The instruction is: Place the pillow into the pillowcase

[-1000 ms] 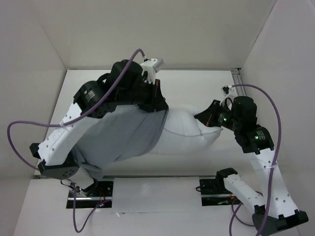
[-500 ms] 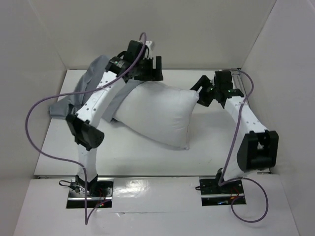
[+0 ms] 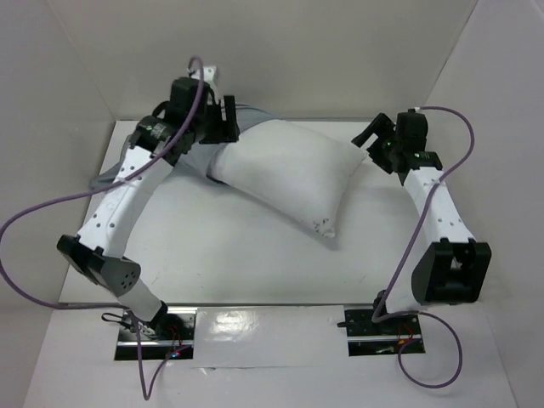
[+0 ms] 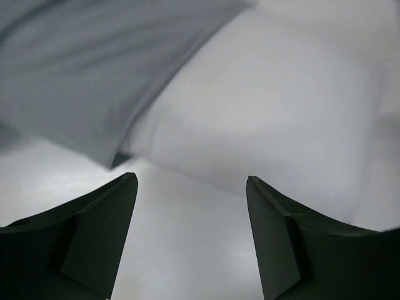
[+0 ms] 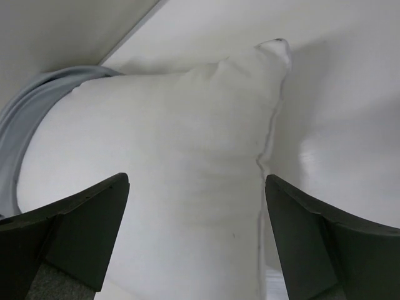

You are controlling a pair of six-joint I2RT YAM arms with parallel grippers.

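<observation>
Left gripper (image 3: 226,119): jaws spread wide, nothing between them; far left, above the pillow's left end.
Right gripper (image 3: 376,136): jaws spread wide, empty; just beside the pillow's far right corner.
Pillow (image 3: 285,174): white, mostly bare, lying slantwise on the far part of the table (image 3: 221,255).
Pillowcase (image 3: 248,113): grey, bunched against the pillow's far left end.

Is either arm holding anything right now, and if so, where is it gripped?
Nothing is held: the left gripper and right gripper both stand open near the pillow, with nothing between the jaws.
</observation>
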